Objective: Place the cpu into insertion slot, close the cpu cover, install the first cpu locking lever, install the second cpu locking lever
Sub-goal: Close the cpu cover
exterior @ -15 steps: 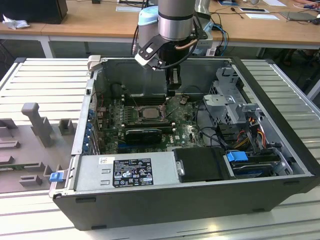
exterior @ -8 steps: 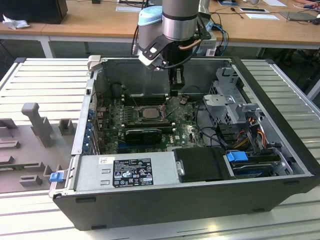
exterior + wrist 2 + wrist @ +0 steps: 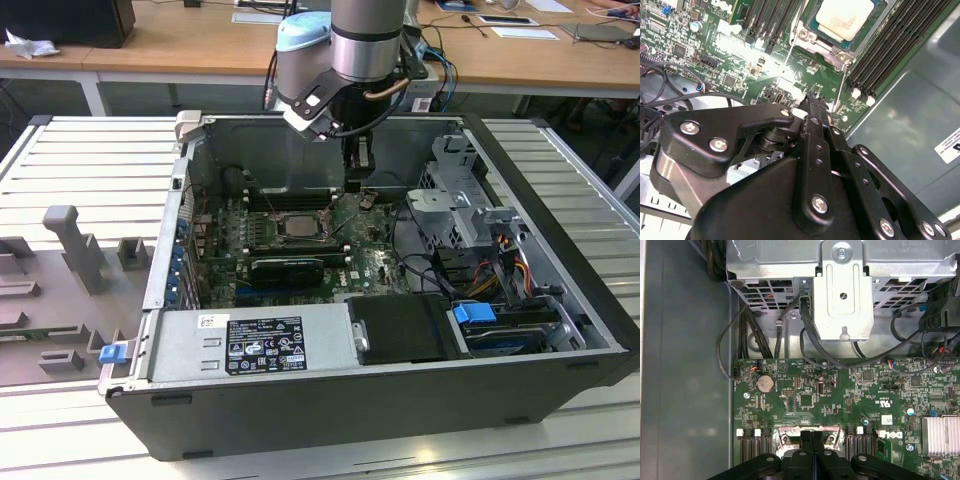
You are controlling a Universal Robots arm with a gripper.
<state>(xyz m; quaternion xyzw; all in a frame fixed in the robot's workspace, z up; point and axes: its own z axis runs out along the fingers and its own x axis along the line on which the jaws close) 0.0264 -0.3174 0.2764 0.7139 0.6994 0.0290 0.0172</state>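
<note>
Levers look to be the step in hand. The cpu [image 3: 845, 17] lies flat in the insertion slot [image 3: 318, 228] with its dull silver top facing up. The cpu cover [image 3: 817, 44] appears to be down around it, its silver frame lying along the chip's edges and the top showing through the cut-out, so you can read 2 of the 4 steps as done. Your gripper [image 3: 812, 100] hangs over the green circuit board [image 3: 805, 390] just beside the slot, on the exterior view's right of it, with the jaws together and nothing between them. In the first wrist view the 2 fingers meet along 1 line close by the slot's end. In the second wrist view a thin metal rod [image 3: 841, 85] runs from the slot's corner toward the tips. I take it for 1 of the locking levers, not latched, but you cannot tell from here whether the tips touch it. Seating it calls for the closed tips to bear on the rod alone, pressing it down and in under its catch. They need to stay clear of the memory slots [image 3: 890, 45] beside the socket and of the small parts on the board beneath.
</note>
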